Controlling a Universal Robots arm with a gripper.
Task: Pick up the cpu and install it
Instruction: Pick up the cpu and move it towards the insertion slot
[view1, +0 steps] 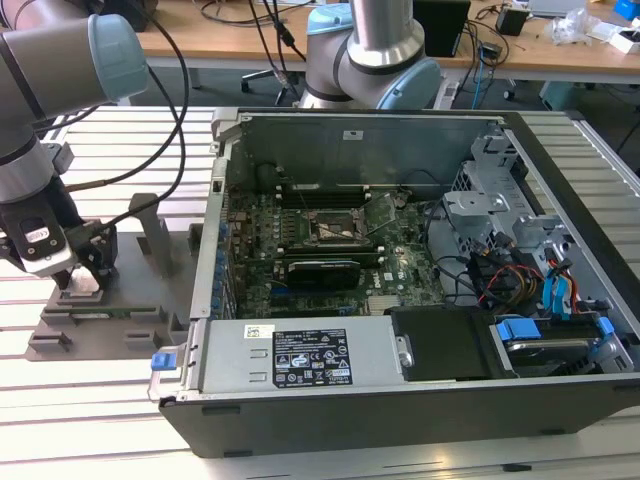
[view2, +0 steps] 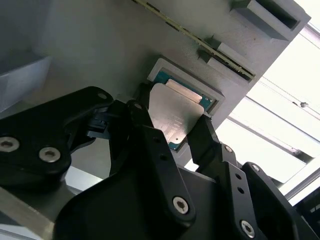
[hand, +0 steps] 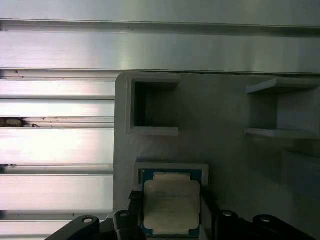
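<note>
Cpu (hand: 171, 205) lies flat in its recess in grey holder (hand: 230, 150) on table (view1: 100, 420), right btwn the fingers (view2: 202, 137). Fingers closed on it, one per opposite edge, clamped now.

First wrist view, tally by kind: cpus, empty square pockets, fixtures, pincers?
cpu: 1
empty square pocket: 1
grey fixture: 1
pincer: 1
Total: 4
</note>
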